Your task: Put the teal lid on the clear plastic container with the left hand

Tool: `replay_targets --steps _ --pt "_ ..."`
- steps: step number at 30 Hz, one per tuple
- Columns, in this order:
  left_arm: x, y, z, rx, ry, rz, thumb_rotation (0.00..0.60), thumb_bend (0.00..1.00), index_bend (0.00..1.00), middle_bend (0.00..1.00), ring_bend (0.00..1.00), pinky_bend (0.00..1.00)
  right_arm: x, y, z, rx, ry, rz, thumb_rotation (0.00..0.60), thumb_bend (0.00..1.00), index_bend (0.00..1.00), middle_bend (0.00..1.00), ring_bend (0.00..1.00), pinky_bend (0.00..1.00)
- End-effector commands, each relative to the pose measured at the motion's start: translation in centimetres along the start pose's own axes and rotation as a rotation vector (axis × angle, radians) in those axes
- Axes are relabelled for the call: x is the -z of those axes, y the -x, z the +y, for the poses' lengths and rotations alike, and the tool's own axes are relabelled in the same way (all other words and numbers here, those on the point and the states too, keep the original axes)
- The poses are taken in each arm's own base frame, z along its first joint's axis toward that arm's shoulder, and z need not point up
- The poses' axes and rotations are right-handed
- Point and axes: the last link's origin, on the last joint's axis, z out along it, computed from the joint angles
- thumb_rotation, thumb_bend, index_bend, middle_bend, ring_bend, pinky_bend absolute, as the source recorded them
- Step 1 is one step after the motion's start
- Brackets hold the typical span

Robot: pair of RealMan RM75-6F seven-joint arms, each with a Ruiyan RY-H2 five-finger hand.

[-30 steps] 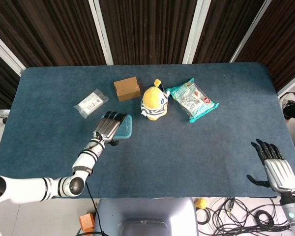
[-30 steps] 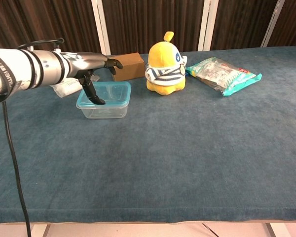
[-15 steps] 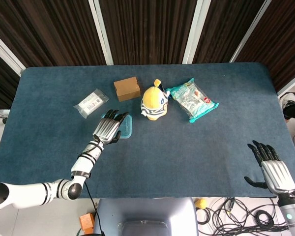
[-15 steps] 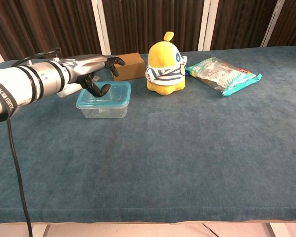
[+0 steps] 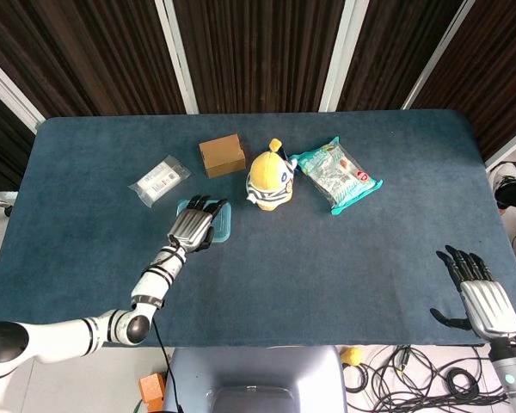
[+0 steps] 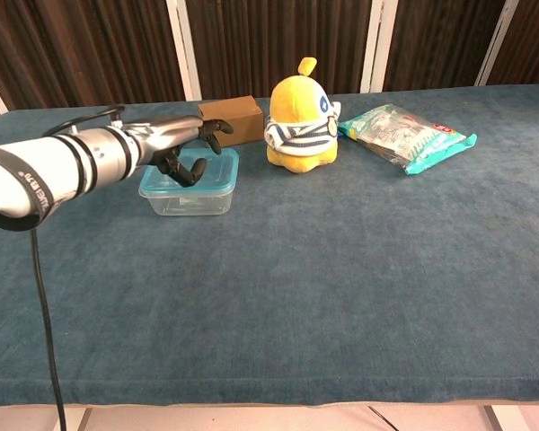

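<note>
The clear plastic container point(image 6: 189, 199) stands left of the middle of the table, with the teal lid point(image 6: 217, 165) lying on its top. My left hand point(image 6: 187, 148) hovers palm down over the lid's left half, its fingers stretched toward the far edge and its thumb hooked down onto the lid. It grips nothing. From the head view the left hand point(image 5: 193, 226) covers most of the lid point(image 5: 223, 225), leaving only the right strip showing. My right hand point(image 5: 484, 301) stays at the table's near right corner, fingers apart and holding nothing.
Behind the container sit a brown cardboard box point(image 5: 222, 155) and a small clear packet point(image 5: 159, 179). A yellow plush toy point(image 5: 270, 180) stands just right of the container, and a teal snack bag point(image 5: 336, 175) lies beyond it.
The left hand has slid a little further over the lid and its thumb has curled in from pointing straight down. The right hand has barely shifted.
</note>
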Motion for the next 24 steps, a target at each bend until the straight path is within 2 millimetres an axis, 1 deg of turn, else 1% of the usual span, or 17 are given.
replay_targets --steps 1,7,16,21,24 --pt "-0.3 0.4 0.1 -0.006 0.000 -0.009 0.600 0.70 0.00 0.19 0.00 0.00 0.0 0.0 0.0 0.000 0.000 -0.001 0.600 0.13 0.00 0.00 0.00 0.01" --pt "-0.5 0.8 -0.3 -0.034 -0.014 -0.025 0.600 0.70 0.00 0.19 0.00 0.00 0.0 -0.1 0.1 -0.004 0.003 -0.001 0.600 0.13 0.00 0.00 0.00 0.01" --pt "-0.3 1.2 -0.3 -0.052 -0.029 -0.062 0.600 0.70 0.00 0.23 0.01 0.00 0.0 -0.1 0.1 -0.004 0.001 -0.002 0.600 0.13 0.00 0.00 0.00 0.01" --pt "0.0 0.3 -0.2 -0.042 -0.021 -0.020 0.600 0.71 0.00 0.23 0.01 0.00 0.1 -0.1 0.1 -0.003 0.000 0.000 0.600 0.13 0.00 0.00 0.00 0.01" --pt "0.8 -0.7 -0.2 -0.035 -0.004 0.022 0.600 0.70 0.00 0.23 0.01 0.00 0.1 -0.2 0.1 -0.005 0.001 0.004 0.600 0.13 0.00 0.00 0.00 0.01"
